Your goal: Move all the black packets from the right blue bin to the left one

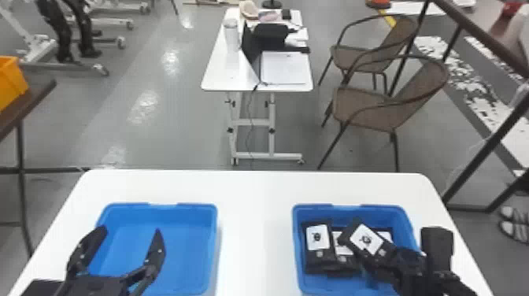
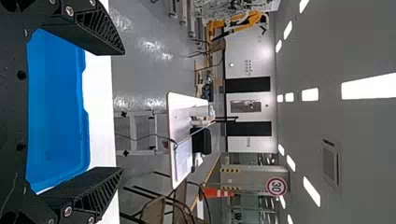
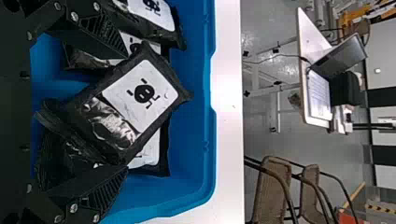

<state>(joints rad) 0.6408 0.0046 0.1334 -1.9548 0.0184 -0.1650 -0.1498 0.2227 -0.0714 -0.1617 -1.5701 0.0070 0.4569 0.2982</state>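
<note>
The black packets (image 1: pixel 317 248) lie in the right bin (image 1: pixel 405 220), at least four of them, with white labels. One packet (image 3: pixel 144 95) lies aslant over others, its label facing up; another is along the bin's left side, and two more show partly beneath and beside these. The right gripper (image 1: pixel 411 263) is at the bin's right side, low over the slanted packet. Its fingers (image 3: pixel 105 196) are wide apart, with part of that packet between them; it isn't clamped, and whether either finger touches it I cannot tell.

The left bin (image 1: pixel 212 236) stands well apart from the right one, on the same white table (image 1: pixel 256 220). Over it is the left gripper (image 1: pixel 130 229), fingers spread wide, holding nothing.

Beyond the table is a smaller white desk (image 1: pixel 220 74) with an open laptop (image 1: pixel 285 69) and a pale cylinder (image 1: pixel 232 35). Two brown chairs (image 1: pixel 374 104) stand to the desk's right. At the head view's left edge, an orange bin (image 1: pixel 12 82) sits on a dark table (image 1: pixel 37 88).
</note>
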